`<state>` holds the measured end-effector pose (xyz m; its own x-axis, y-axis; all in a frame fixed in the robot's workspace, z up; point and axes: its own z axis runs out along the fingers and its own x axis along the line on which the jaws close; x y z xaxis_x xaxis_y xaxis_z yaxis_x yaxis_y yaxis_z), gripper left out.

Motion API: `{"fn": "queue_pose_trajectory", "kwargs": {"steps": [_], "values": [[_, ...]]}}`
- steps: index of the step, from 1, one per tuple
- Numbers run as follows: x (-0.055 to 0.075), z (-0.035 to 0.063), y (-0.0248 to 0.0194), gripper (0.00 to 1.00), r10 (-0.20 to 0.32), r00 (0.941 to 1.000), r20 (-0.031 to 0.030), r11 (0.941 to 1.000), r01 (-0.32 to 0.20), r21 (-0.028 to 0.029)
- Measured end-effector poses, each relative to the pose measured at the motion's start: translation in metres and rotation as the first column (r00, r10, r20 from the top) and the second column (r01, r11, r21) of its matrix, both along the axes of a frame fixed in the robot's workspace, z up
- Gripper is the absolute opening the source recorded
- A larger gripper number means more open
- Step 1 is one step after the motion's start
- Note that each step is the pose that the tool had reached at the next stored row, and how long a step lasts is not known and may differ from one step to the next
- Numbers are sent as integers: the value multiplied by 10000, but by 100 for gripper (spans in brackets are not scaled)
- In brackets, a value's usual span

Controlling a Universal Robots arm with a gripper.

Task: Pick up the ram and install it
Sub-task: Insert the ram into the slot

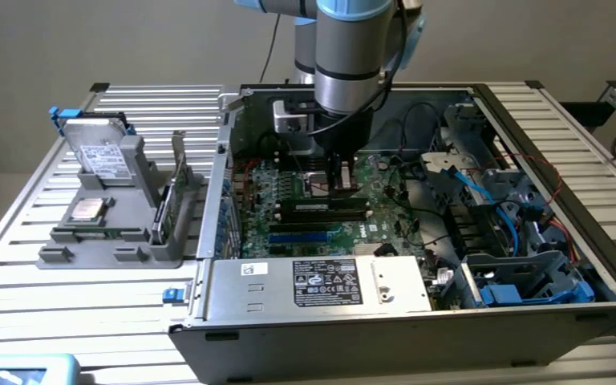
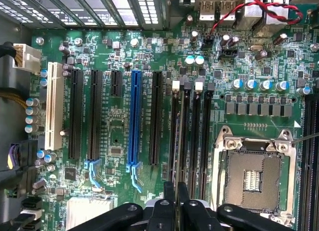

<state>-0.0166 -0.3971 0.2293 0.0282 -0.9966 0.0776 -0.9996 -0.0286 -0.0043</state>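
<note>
Hovering low over the memory slots [image 2: 192,136], gripper [image 2: 176,193] has its fingers nearly together, judged clamped on the ram [image 1: 326,203], a thin dark strip directly beneath the tips. Edge-on, it is hard to separate from the slot. Step in hand: install; pick-up apparently done. Seating calls for edge square to slot, straight press, white latches [image 2: 175,85] clear.

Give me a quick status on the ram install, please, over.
Fingers pinched narrow, apparently on the ram. Gripper low at the memory slots, beside the open processor socket. No obstruction seen there.
</note>
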Motion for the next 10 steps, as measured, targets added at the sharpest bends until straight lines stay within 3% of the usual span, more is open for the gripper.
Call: {"fn": "queue_pose_trajectory", "kwargs": {"steps": [10], "values": [[0,-3,-19,14,4,10000,0,10000,-4,2]]}}
